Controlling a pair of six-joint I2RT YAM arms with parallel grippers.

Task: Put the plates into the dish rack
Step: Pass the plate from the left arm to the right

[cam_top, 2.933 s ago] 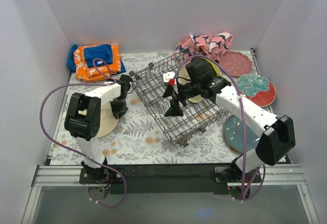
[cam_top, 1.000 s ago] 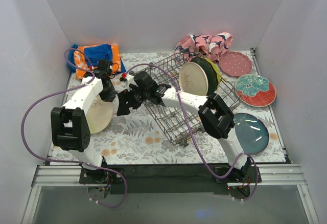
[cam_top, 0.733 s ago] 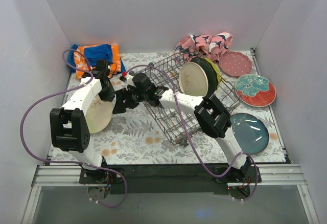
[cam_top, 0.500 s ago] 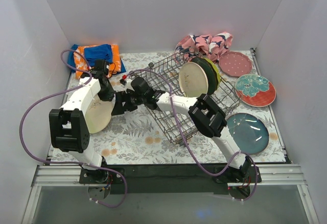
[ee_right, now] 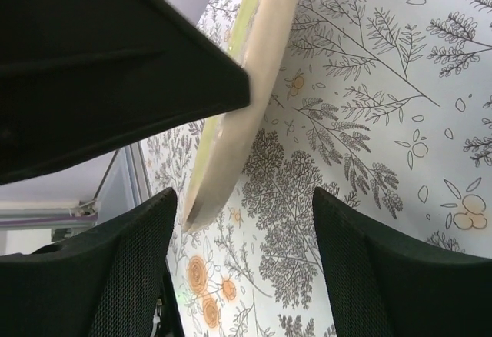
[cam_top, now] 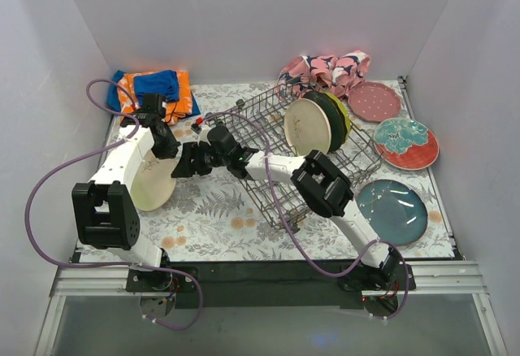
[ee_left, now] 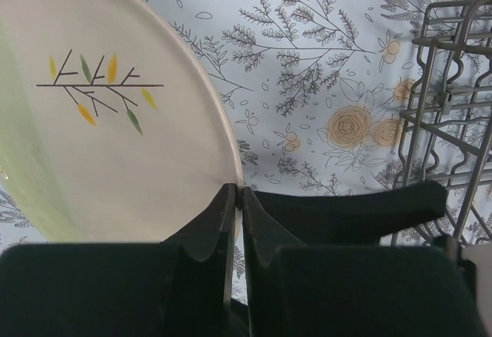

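Observation:
A cream plate with a leaf sprig is tilted up off the table, and my left gripper is shut on its rim. My right gripper has reached across from the right and stands open, its jaws on either side of that plate's edge without touching it. The dish rack lies to the right. A cream plate stands upright in it, with a dark green plate behind.
Flat on the table at the right lie a dotted pink plate, a teal-and-red plate and a teal plate. Orange and blue cloths sit at the back left. A pink-and-navy cloth is behind the rack.
My right arm has swung left from the rack to the rim of the cream plate. My left gripper has drawn back and left a little, still holding the plate.

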